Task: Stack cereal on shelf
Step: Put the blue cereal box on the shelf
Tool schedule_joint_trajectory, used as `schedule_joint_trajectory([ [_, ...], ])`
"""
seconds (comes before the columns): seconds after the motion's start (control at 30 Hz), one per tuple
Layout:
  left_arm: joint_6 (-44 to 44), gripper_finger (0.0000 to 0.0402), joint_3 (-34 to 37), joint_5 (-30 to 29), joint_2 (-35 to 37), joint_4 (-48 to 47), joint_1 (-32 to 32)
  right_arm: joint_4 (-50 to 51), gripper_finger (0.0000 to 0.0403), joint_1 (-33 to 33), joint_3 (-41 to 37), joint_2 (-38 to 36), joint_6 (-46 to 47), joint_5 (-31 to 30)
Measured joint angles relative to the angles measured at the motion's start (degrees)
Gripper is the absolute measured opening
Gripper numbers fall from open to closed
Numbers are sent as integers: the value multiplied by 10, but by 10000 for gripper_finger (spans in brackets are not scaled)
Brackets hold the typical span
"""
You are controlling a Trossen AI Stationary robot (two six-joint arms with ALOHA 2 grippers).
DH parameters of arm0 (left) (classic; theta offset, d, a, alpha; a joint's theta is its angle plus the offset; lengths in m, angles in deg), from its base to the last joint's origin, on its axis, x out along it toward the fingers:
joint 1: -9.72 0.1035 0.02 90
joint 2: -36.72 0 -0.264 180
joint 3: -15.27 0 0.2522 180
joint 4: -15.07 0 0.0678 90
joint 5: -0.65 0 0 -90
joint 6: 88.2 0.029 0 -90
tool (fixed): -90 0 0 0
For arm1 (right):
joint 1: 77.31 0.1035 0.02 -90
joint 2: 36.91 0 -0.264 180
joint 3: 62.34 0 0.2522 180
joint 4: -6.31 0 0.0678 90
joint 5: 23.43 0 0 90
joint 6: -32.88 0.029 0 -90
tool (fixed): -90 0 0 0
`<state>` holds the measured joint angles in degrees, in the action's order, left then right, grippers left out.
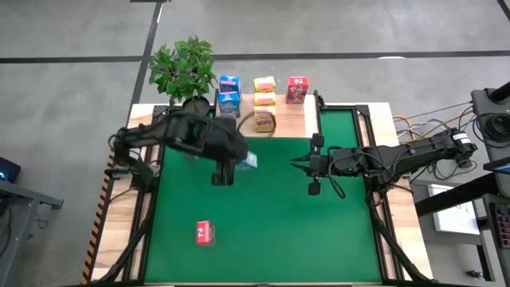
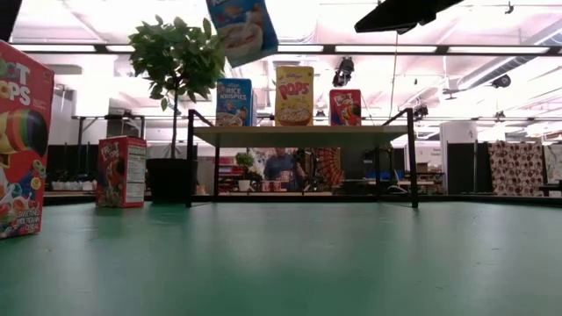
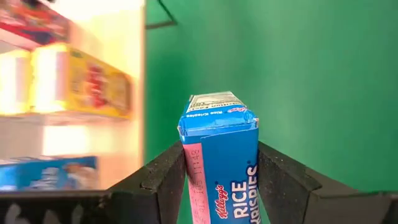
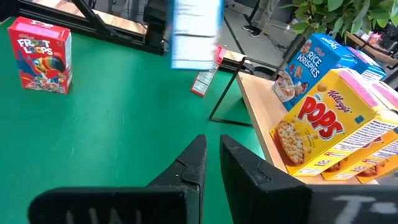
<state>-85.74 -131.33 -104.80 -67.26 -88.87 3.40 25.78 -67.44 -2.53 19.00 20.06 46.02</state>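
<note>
My left gripper (image 1: pixel 241 159) hangs above the green mat, in front of the shelf, shut on a blue cereal box (image 1: pixel 249 161) (image 2: pixel 242 28). The wooden shelf (image 1: pixel 287 119) (image 2: pixel 351 134) on black legs stands at the far edge. It carries blue boxes (image 1: pixel 229 96), yellow boxes (image 1: pixel 264 92) and a red box (image 1: pixel 296 88). One red box (image 1: pixel 204 232) stands on the mat near the front, and another (image 4: pixel 205 78) stands on the mat under the left arm. My right gripper (image 1: pixel 296 164) (image 4: pixel 212 155) waits shut above the mat's right half, holding nothing. My left gripper pinches the blue box between its two fingers (image 3: pixel 165 180), on two opposite sides (image 3: pixel 193 168). The box's end (image 3: pixel 217 112) sticks out past the fingertips. The fingers slant downward from above. The box is lifted clear of the mat, tilted.
A potted plant (image 1: pixel 183 68) stands at the shelf's left end. Black frame rails (image 1: pixel 370 159) run along the mat's left and right sides. Open green mat (image 1: pixel 279 231) lies between the grippers and the near edge.
</note>
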Motion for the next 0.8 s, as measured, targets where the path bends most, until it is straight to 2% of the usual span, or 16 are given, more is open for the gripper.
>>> schedule_joint_trajectory([
  [0.1,40,162,-21,0,0,1,37,0,34,0,0,0,0,0],
  [0.27,81,161,-12,2,9,1,102,1,34,0,0,0,2,0],
  [0.43,147,161,-3,46,3,1,161,7,34,0,0,0,9,0],
  [0.8,215,162,53,68,1,1,249,15,34,0,0,0,25,0],
])
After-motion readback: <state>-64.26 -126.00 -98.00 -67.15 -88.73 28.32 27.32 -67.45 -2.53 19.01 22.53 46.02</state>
